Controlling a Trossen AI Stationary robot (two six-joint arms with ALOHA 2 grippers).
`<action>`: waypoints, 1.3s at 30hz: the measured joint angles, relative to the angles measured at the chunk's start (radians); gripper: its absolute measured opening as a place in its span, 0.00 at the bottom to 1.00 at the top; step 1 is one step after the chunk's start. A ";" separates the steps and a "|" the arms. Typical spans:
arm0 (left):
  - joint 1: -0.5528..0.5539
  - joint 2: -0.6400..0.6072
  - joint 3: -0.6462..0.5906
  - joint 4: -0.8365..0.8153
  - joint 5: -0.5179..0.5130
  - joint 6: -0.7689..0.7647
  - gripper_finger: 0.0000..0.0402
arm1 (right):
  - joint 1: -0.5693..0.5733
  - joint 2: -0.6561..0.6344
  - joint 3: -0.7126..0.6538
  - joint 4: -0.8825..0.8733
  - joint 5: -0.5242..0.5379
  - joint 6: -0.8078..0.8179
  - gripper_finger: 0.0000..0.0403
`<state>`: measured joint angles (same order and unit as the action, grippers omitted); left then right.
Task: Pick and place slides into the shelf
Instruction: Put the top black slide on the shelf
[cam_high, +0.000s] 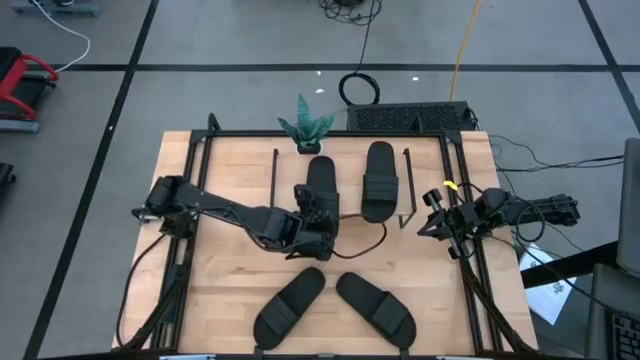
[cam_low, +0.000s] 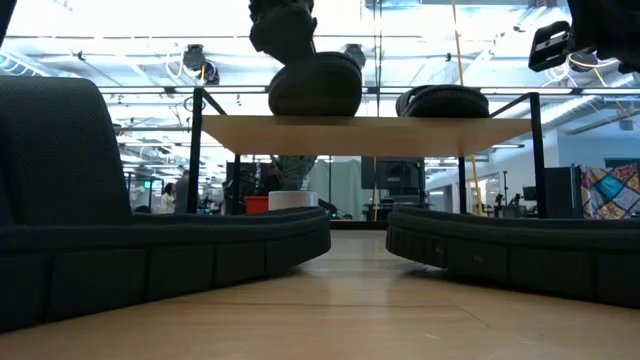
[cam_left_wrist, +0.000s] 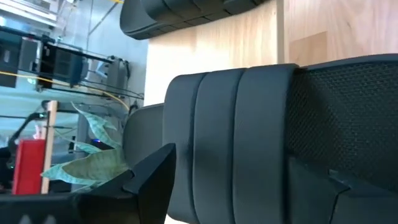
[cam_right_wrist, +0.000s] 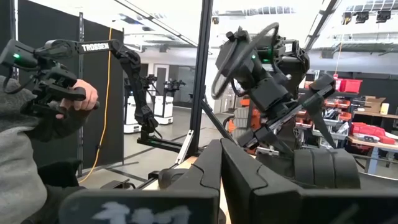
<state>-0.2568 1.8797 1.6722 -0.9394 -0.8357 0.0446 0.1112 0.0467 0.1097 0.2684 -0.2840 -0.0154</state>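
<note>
On the light wood shelf top (cam_high: 345, 170), the left gripper (cam_high: 314, 215) is part open at a matte black slide sandal (cam_high: 322, 185); right gripper's (cam_high: 437, 212) opening is indiscernible.

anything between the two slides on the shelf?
Nothing: in the high view, bare shelf top separates the left slide, under the left gripper, from the right slide.

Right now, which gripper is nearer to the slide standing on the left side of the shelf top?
The left one. The left gripper is at that slide, on its near end. The right gripper waits off the shelf's right end, beyond the second shelved slide.
</note>
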 joint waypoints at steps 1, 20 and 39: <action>0.006 0.000 0.000 0.000 0.009 -0.002 0.64 | 0.000 0.000 0.000 0.000 0.000 0.000 0.00; -0.021 0.000 0.001 0.005 -0.139 0.042 0.02 | 0.000 0.000 0.000 -0.003 -0.006 0.000 0.00; -0.031 0.149 0.000 0.283 -0.379 0.241 0.01 | 0.000 0.000 0.000 -0.004 -0.006 0.001 0.00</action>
<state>-0.2882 2.0283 1.6726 -0.6567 -1.2145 0.2858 0.1112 0.0471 0.1097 0.2646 -0.2901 -0.0147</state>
